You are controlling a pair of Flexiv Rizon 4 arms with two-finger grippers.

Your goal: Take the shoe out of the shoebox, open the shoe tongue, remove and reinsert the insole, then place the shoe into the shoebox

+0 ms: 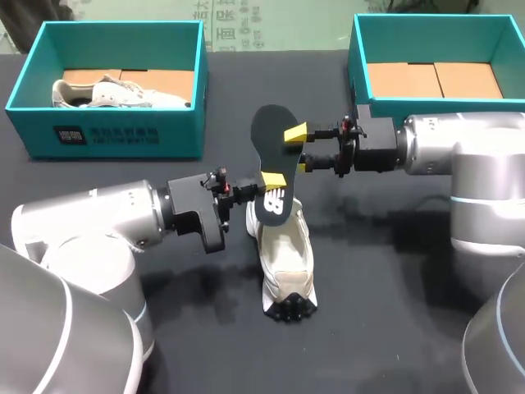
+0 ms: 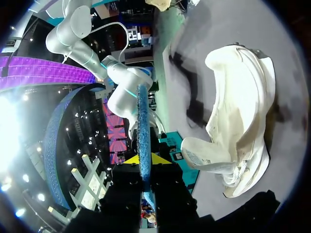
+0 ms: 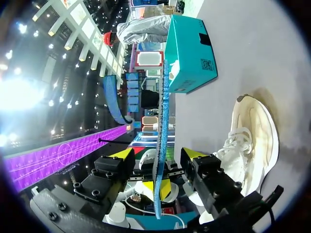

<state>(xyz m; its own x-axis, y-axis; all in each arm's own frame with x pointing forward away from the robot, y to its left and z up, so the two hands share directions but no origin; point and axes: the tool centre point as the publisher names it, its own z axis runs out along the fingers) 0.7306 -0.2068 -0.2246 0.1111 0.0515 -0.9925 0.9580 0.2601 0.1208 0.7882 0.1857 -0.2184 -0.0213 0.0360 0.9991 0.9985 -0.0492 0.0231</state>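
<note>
Between our left gripper's point(image 1: 264, 182) jaws, pinched tight from both sides at its lower end, stands the black insole point(image 1: 271, 139), on edge, with its long axis rising up and away from those jaws. Our right gripper point(image 1: 299, 149) comes in from the opposite side, and its jaws are spread and straddle the upper half of the insole. In the right wrist view the insole's thin edge runs between the two yellow tips with a gap on each side, so they do not grip it. Directly beneath the left jaws, and below and slightly ahead of the right jaws, the cream shoe point(image 1: 285, 250) lies on the dark table point(image 1: 394, 328), and its length runs roughly in line with the insole above it. We judge the left arm the nearer one to lower the insole back in, with only the shoe's own tongue and laces likely to obstruct. Well behind the right jaws sits an empty teal shoebox point(image 1: 361, 82). Well beyond the left jaws is a second teal shoebox point(image 1: 115, 131) holding another shoe point(image 1: 115, 92).
</note>
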